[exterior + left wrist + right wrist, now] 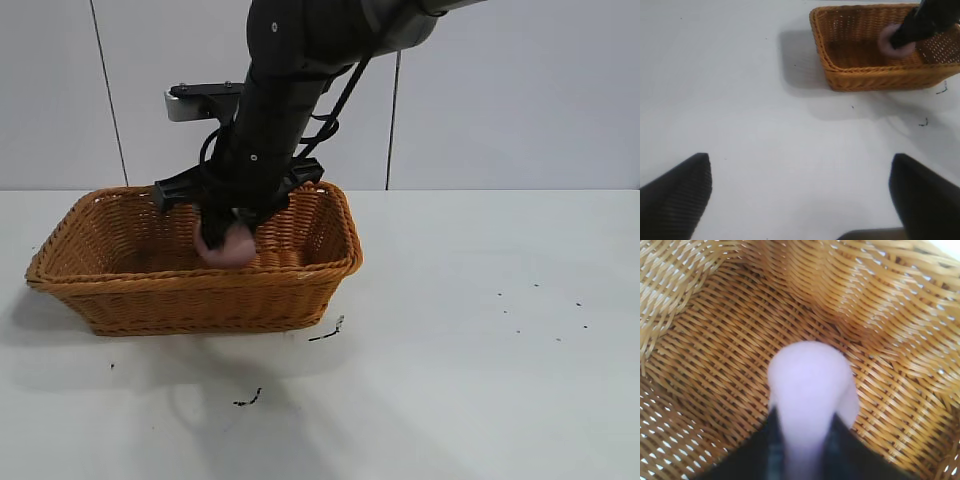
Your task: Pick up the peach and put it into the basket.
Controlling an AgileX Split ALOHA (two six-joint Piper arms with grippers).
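Right gripper (228, 238) is reaching down inside the orange-brown woven wicker basket (120, 290), fingers pinching the small pale pink rounded peach (222, 247) just above the woven floor. Transport looks complete; release remaining. Left gripper (800, 200) is hanging spread, empty, well apart.

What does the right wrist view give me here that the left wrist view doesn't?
Only the right wrist view shows, up close, the right gripper with its fingers closed on either side of the peach, above the woven floor of the basket.

Only the left wrist view shows the whole basket from outside on the white table, two dark marks beside it, and the left gripper open, away from the basket.

Both show the peach held inside the basket.
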